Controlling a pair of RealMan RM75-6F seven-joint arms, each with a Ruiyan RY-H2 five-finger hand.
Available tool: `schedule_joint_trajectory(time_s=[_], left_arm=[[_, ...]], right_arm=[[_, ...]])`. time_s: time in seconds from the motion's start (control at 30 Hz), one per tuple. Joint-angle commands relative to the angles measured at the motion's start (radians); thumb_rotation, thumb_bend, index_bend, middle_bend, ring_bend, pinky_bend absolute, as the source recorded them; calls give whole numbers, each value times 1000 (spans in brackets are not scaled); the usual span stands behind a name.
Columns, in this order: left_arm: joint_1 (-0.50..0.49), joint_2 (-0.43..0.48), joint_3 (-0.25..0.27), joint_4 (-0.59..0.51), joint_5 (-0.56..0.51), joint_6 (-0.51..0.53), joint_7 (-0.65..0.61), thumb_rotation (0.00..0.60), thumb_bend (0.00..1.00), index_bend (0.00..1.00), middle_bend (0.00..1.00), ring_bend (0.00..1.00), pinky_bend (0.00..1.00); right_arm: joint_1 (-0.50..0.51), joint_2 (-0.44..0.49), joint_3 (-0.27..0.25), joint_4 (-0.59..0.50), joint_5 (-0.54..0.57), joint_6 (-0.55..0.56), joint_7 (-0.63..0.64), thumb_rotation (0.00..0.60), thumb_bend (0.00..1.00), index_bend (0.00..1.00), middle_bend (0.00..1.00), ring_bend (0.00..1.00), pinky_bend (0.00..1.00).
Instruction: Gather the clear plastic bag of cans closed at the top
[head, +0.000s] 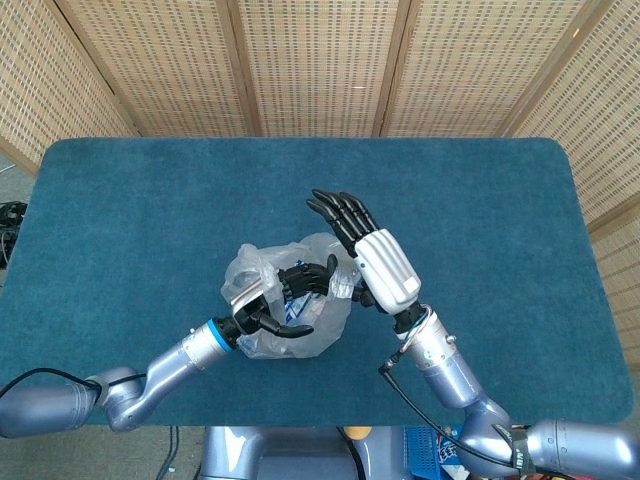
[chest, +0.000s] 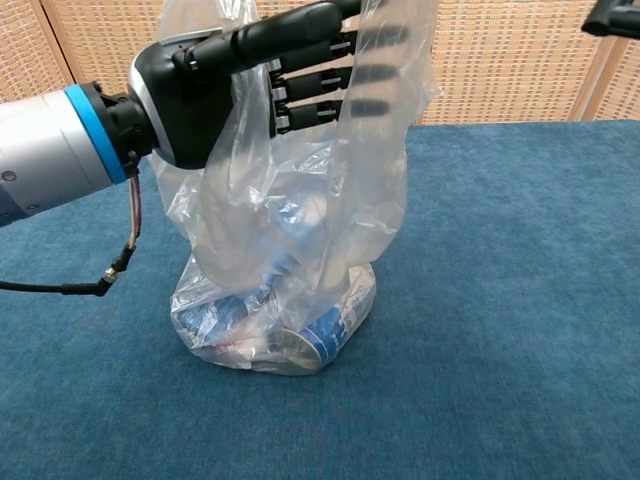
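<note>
Bag: clear, thin plastic bag of cans (chest: 290, 270), standing near the middle of the blue carpeted surface (head: 480, 200), cans (chest: 300, 335) heaped at the bottom.
Handling: judged bottom-heavy and stable; film above soft, crinkly, probably slippery; likely to collapse if released.
Where to hold: loose upper film above the cans, bunched from both sides into 1 neck.
Axis: long axis upright, mouth pointing up, top flaring and leaning slightly right in the chest view.
Left hand (chest: 250, 80): black, fingers extended and slightly spread, reaching across the upper film, partly behind it; nothing clearly gripped.
Right hand (head: 365, 245): white-backed, fingers straight and apart, just beside the bag's right edge; thumb hooked in the bag's right rim, holding up the film.
</note>
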Motion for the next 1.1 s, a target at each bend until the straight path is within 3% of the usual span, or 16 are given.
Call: schedule_joint_trajectory(time_s=[0.03,0.77,1.1], left_arm=[[-4,-6,-9,-6,-8,-12,12,600,237,260,244,210,219],[-15,-49,-49,-40,-40,-64,145,600,236,259,243,208,181],[-30,-92,-101,-27,-98,-107,210,600,236,260,244,209,169]], right_arm=[[4,-1,-2,0,1,-3,-7,600,822,0,64,0,0],[42,-38,-11,26,29,-21,-51,600,822,0,64,0,0],[64,-47,-6,19,44,-32,-69,600,822,0,64,0,0]])
